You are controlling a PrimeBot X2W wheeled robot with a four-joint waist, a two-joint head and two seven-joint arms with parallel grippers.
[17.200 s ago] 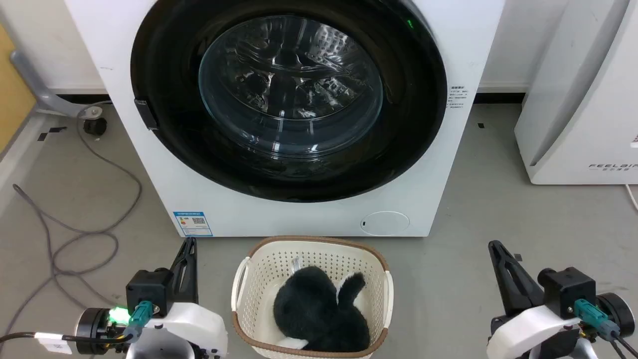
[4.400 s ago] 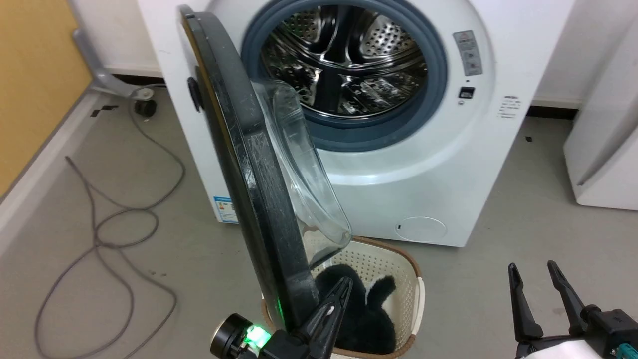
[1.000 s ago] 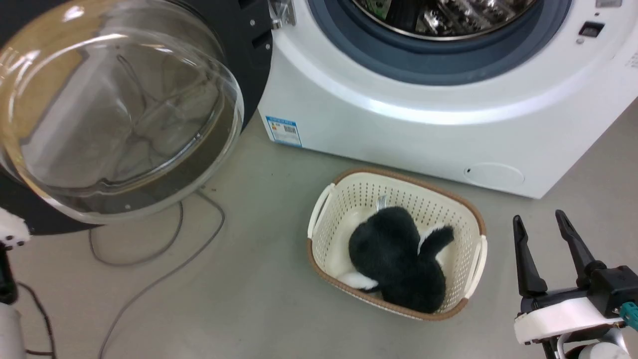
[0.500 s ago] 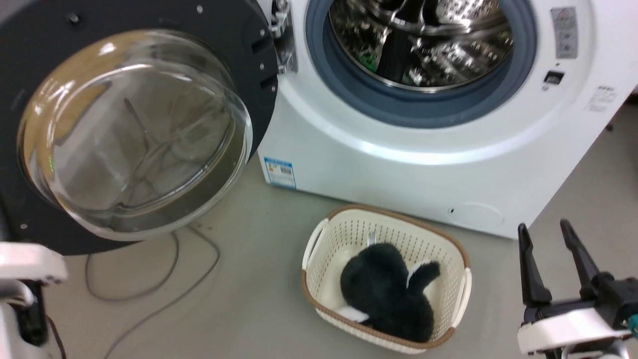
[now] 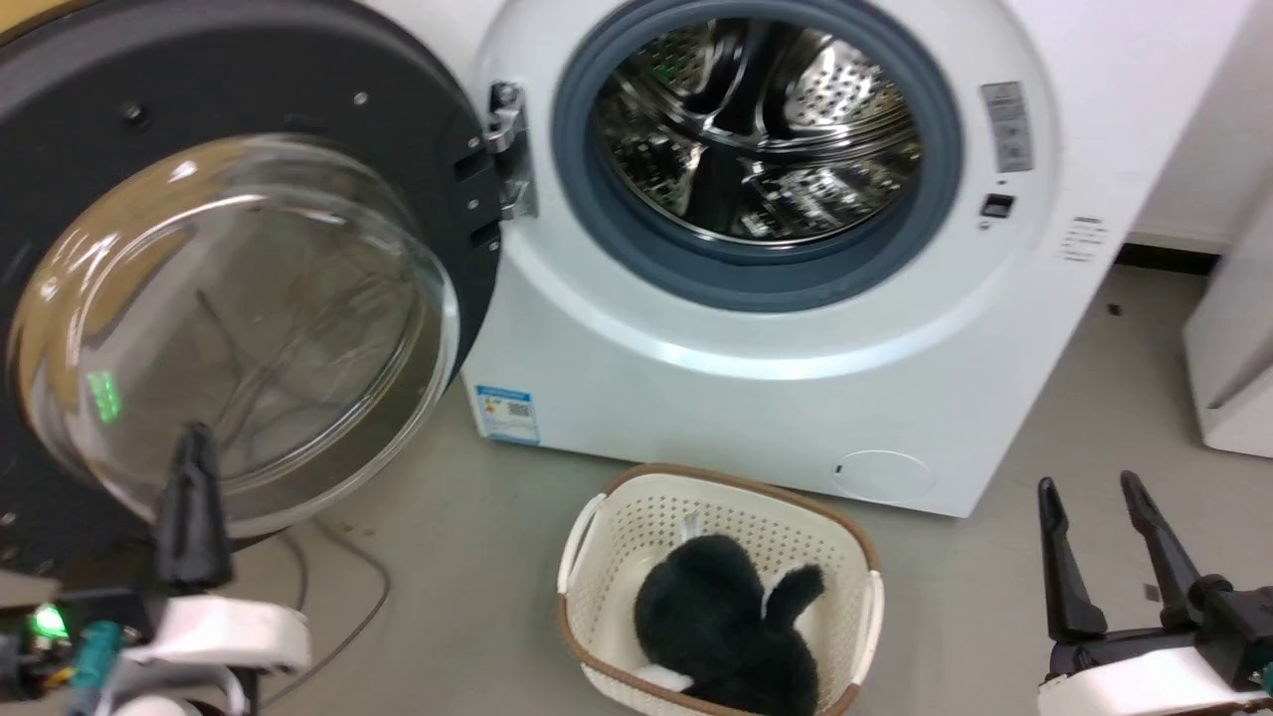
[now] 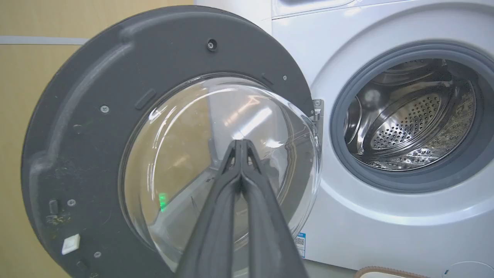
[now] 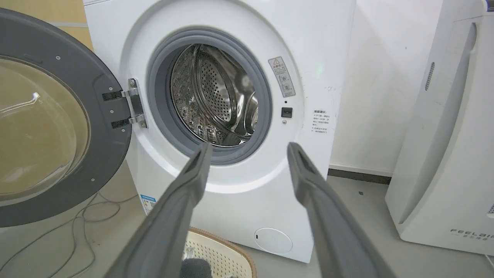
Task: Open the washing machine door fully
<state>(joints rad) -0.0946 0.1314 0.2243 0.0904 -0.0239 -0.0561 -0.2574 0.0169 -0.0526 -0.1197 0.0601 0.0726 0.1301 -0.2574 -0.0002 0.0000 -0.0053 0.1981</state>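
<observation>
- The washing machine door (image 5: pixel 229 298), a broad dark disc with a clear glass bowl (image 5: pixel 239 328) bulging from its middle, hangs swung out to the left of the white washing machine (image 5: pixel 756 398). Its inner face is turned toward the room.
- It hangs on a metal hinge (image 5: pixel 507 149) at the left rim of the porthole, so the turning axis stands upright along the door's right edge. The free edge is the far left one, close to the tan wall (image 6: pixel 23 77).
- The left hand (image 5: pixel 196 435) has its two dark fingers pressed together, gripping nothing. It points straight at the glass bowl from just in front and a little below (whether the tips touch the glass cannot be told).
- In the left wrist view the left hand (image 6: pixel 240 143) lines up with the centre of the bowl, nearer the hinge than the free edge.
- The right hand (image 5: pixel 1086 484) stands low on the right with its fingers spread wide and empty. It faces the open steel drum (image 5: pixel 756 139), well apart from the door.
- By my reading the left arm is clearly the nearer one. Any last push would go away from the robot and work best further left, toward the free edge.
- The door looks nearly flat against the line of the machine's front, so little swing seems to remain.
</observation>
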